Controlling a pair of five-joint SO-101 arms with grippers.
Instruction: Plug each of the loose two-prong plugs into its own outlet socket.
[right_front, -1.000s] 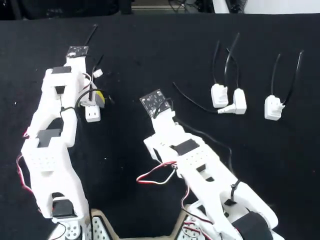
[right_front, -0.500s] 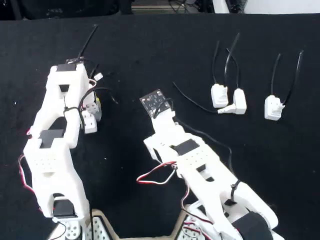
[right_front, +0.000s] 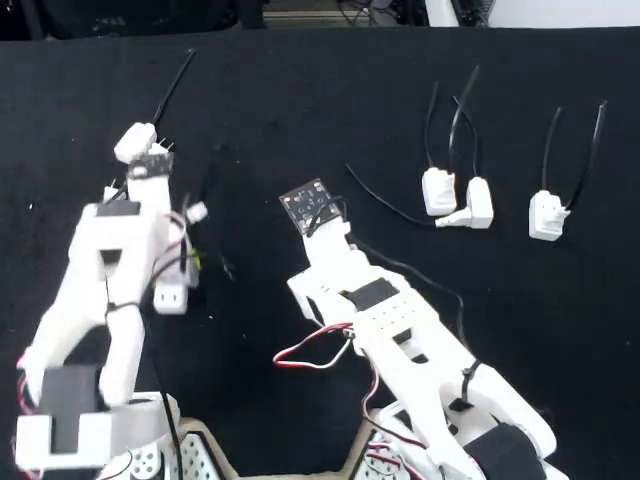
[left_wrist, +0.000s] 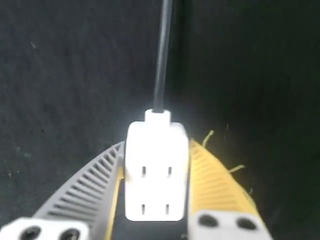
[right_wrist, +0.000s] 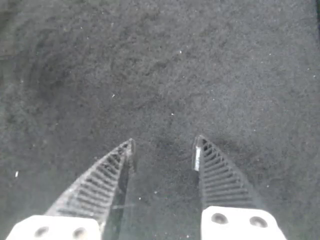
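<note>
**If the Socket Slips**

If the stiff cord (left_wrist: 162, 55) tugs, the socket (left_wrist: 156, 172) could twist out and drop on the fuzzy black cloth (right_wrist: 150, 60). The left gripper (left_wrist: 156, 147) pinches its smooth, boxy plastic sides. The right gripper (right_wrist: 165, 141) is spread over the cloth. Two small white plugs (right_front: 439, 190) lie close together.

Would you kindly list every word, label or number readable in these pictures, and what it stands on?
None can be read.
The socket block held in the left gripper shows only slots, no print.
Any print on the small circuit board on the other arm is too small to tell.
</note>
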